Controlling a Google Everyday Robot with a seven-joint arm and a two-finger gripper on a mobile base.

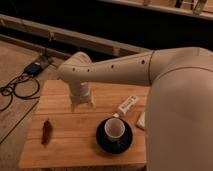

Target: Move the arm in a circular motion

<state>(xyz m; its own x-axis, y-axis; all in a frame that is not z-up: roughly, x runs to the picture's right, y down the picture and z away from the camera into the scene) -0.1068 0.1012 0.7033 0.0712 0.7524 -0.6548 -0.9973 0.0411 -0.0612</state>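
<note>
The arm [150, 70] is glossy off-white, made of thick rounded segments with small dark screw holes. It reaches from the right across the wooden table [70, 135] and bends down at an elbow near the table's far left. The gripper [82, 104] hangs from the wrist well above the tabletop, left of the middle. Nothing shows between its tips.
A white cup [114, 128] stands on a dark saucer [114, 140] near the front middle. A white packet [128, 105] lies behind it. A small dark red object [47, 132] lies at the front left. A power brick and cables [20, 82] lie on the floor to the left.
</note>
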